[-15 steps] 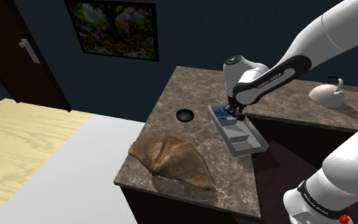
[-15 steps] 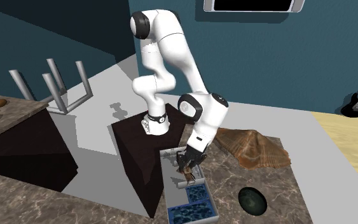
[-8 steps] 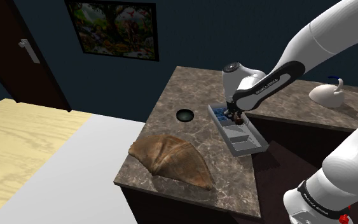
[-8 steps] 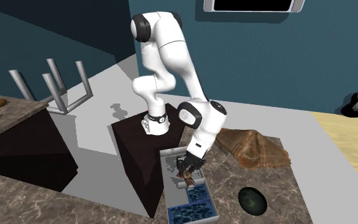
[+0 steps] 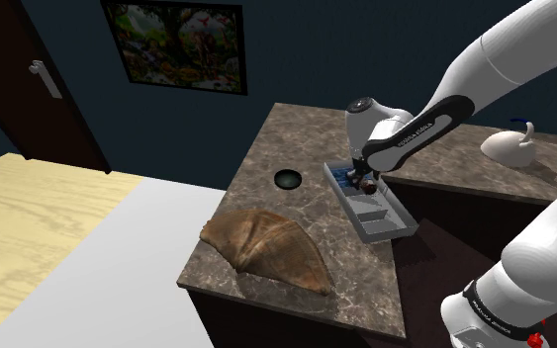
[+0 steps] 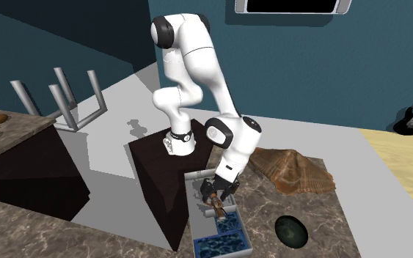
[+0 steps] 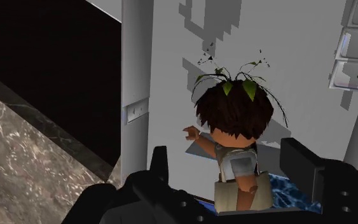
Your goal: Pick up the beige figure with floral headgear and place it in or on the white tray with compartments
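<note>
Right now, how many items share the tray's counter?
At least 3: dark bowl left of the tray in the shoulder view, brown ridged mound nearer that camera, white jug-like thing on the counter's right-hand stretch; the arm may hide more.

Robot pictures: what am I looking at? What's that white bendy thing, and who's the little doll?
The white bendy thing is a robot arm. Its hand is a black gripper. Two pictures come from cameras standing nearby, and the third from a camera on the hand. On the stone counter lie a brown fan-shaped thing, a dark round bowl and a compartment tray. The doll with leaves in its hair sits between the open fingers, which don't seem to touch it, over the tray.
</note>
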`<action>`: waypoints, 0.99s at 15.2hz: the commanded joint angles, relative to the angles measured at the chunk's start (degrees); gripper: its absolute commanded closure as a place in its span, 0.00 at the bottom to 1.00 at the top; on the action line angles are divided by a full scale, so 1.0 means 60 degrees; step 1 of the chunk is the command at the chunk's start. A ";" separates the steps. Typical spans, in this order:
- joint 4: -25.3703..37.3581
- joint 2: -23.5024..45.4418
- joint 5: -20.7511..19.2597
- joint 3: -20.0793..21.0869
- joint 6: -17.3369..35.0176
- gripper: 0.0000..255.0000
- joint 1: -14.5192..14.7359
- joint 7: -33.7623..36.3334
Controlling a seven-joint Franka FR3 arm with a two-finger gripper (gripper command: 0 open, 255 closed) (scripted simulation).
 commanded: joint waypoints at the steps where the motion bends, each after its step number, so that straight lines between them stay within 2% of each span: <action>1: 0.0001 0.0000 0.0000 0.0000 0.0000 0.00 0.0000 0.0000; 4: 0.0000 0.0000 0.0000 0.0000 0.0000 0.00 0.0000 0.0000; 8: 0.0238 -0.0924 0.0920 0.0303 -0.1083 0.00 0.0212 -0.0581; 15: 0.0238 -0.0924 0.0920 0.0299 -0.1083 0.00 0.0217 -0.0581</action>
